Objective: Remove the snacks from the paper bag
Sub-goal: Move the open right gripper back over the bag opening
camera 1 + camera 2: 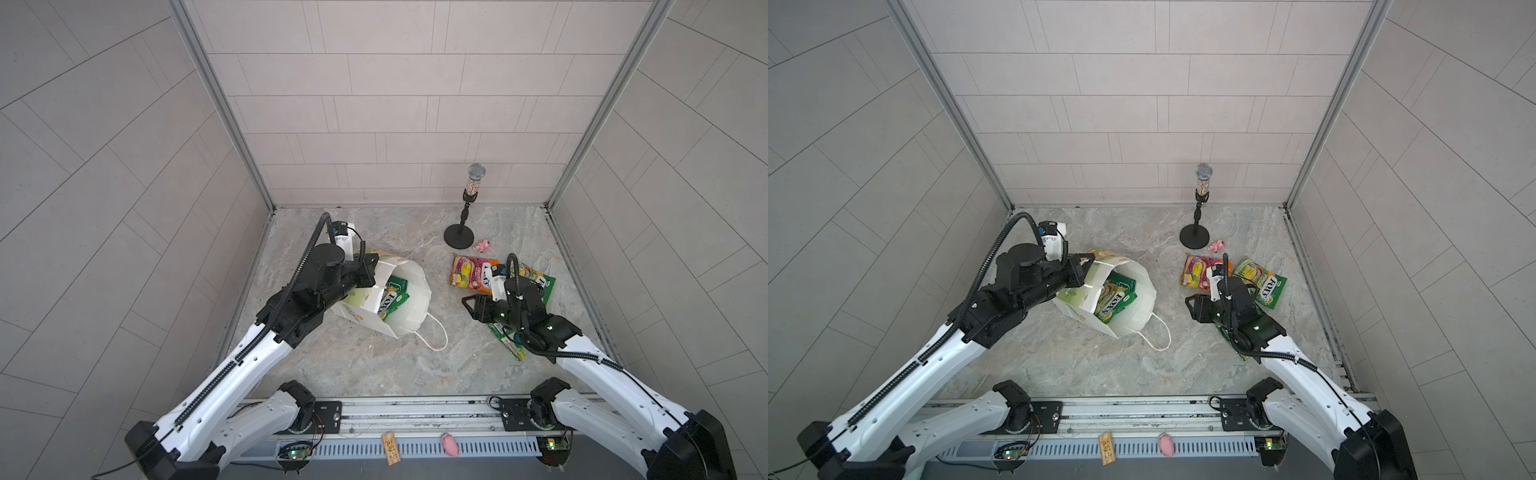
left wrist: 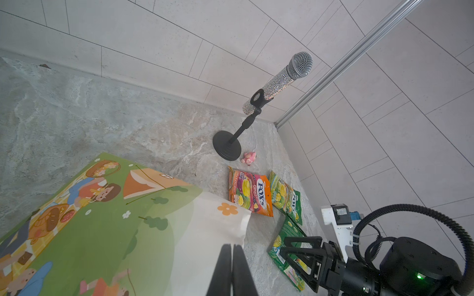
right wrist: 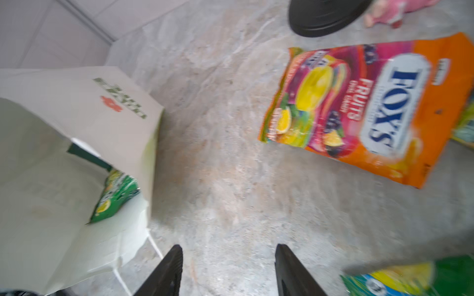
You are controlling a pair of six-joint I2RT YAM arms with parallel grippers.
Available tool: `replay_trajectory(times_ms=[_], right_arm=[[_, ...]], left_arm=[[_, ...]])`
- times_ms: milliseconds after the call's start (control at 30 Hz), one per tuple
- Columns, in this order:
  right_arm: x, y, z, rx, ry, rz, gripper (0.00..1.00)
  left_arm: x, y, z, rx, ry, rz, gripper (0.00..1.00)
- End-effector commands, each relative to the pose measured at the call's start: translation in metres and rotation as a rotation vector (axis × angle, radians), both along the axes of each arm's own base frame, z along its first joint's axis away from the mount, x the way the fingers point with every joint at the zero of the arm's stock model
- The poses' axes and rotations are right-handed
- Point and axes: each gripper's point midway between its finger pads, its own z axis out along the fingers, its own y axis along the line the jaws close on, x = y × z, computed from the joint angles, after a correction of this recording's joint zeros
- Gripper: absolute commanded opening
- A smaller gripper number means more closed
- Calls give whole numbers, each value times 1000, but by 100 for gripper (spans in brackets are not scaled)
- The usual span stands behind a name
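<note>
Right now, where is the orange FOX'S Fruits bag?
In both top views the orange FOX'S bag lies flat right of centre, outside the paper bag, in front of the microphone stand base and pink toy, beside a yellow-green FOX'S bag.

White paper bag (image 1: 415, 299), green cartoon print on side, orange flower; orange-pink FOX'S packet (image 1: 469, 270); yellow-green FOX'S packets (image 1: 1262, 284); pink toy (image 1: 483, 245); glittery silver microphone (image 1: 473, 183); grey marbled table (image 1: 374, 361)

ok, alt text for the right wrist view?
Open, empty right gripper above the marbled tabletop. On one side sits a white paper bag with a green packet inside; on the other, an orange-pink FOX'S bag lies flat. The picture is somewhat blurred.
</note>
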Motion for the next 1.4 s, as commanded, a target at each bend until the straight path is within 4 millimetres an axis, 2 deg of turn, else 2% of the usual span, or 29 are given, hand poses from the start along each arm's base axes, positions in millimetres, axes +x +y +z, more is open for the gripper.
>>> replay_trajectory(times_ms=[0,167,400,467,533,700,867,1000,1133,1367], right_arm=[[-6,37,25,122,-73,160,58],[-17,75,36,160,-114,287,58],[-31,122,35,153,-119,416,57],[-37,134,28,138,-104,453,57],[-40,147,33,135,-108,485,56],[-42,166,17,79,-88,512,56],[-34,186,1,32,-40,513,55],[-23,193,-17,-57,-14,474,55],[-7,190,-32,-148,9,396,56],[8,179,-43,-234,59,272,60]], left_arm=[[-4,-3,9,-15,-37,-30,0],[-6,-5,12,-24,-46,-46,0],[-9,-9,16,-37,-56,-72,0],[-9,-9,17,-40,-59,-75,0],[-9,-9,17,-41,-59,-75,0],[-9,-12,18,-49,-58,-88,0],[-11,-16,18,-60,-62,-112,0],[-11,-17,19,-62,-64,-116,0],[-13,-18,21,-65,-68,-128,0],[-13,-19,24,-67,-76,-136,0]])
